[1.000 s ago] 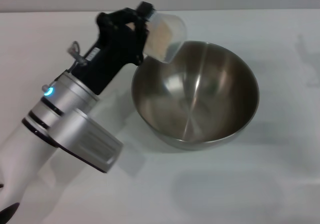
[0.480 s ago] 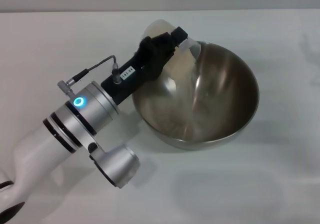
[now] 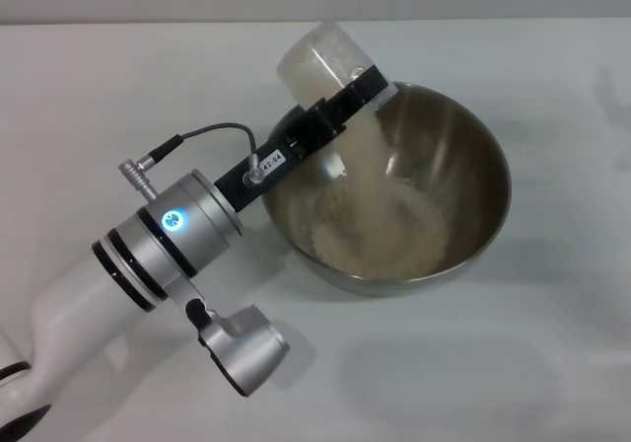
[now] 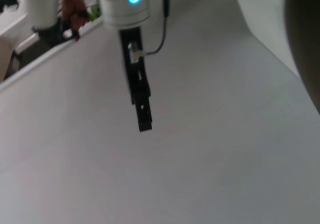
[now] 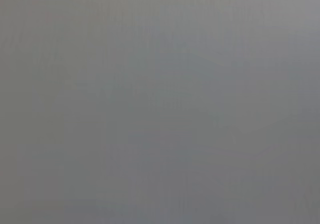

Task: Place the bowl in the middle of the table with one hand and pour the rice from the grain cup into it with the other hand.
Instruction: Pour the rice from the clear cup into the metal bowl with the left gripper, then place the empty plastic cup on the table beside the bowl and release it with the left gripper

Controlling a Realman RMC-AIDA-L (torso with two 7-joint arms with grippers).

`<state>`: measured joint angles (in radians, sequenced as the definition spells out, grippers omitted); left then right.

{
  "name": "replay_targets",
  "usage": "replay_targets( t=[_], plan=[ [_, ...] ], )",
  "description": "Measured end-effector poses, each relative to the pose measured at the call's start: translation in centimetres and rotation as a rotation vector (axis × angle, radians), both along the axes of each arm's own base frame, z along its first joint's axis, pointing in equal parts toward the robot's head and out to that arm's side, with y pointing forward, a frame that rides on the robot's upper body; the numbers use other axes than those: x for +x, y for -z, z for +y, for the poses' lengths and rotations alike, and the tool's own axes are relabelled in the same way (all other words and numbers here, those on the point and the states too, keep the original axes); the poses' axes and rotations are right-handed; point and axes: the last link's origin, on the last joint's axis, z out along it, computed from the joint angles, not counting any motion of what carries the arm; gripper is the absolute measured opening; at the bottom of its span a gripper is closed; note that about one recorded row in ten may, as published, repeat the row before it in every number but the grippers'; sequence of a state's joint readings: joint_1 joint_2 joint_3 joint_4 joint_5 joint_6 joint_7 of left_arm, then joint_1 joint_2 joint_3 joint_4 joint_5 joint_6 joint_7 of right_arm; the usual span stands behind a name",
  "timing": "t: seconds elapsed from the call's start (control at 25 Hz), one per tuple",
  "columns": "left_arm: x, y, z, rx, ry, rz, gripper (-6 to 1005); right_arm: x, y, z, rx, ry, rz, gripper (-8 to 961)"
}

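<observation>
The steel bowl (image 3: 499, 162) stands on the white table (image 3: 552, 363), around the middle. A heap of pale rice (image 3: 380, 237) lies in its bottom. My left gripper (image 3: 357, 83) is shut on the translucent grain cup (image 3: 314, 59) at the bowl's far left rim. The cup is tipped far over, its mouth down towards the bowl's inside, and a blurred stream of grains falls from it. My right arm is out of the head view. A far-off black gripper (image 4: 144, 125) under a blue light ring shows in the left wrist view, away from the bowl.
My left arm's silver forearm (image 3: 177, 230) lies over the table to the left of the bowl. A black cable (image 3: 212, 131) loops off the wrist. The right wrist view is plain grey.
My left wrist has rolled the cup from upright to tipped far over above the bowl's rim. The bowl was empty a second ago and now holds a heap of rice.
</observation>
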<state>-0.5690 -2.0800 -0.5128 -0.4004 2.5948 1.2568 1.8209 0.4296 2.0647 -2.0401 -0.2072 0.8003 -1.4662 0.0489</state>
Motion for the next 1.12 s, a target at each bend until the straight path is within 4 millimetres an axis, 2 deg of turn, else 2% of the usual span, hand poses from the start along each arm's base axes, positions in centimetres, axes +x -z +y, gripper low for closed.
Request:
replay_targets(
  t=[0.2, 1.12],
  plan=[
    [0.11, 0.08, -0.18, 0.084, 0.071, 0.076, 67, 0.08, -0.09, 0.0, 0.002, 0.002, -0.003, 826],
    [-0.06, 0.2, -0.53, 0.094, 0.09, 0.097, 86, 0.02, -0.16, 0.21, 0.001, 0.003, -0.004, 826]
  ],
)
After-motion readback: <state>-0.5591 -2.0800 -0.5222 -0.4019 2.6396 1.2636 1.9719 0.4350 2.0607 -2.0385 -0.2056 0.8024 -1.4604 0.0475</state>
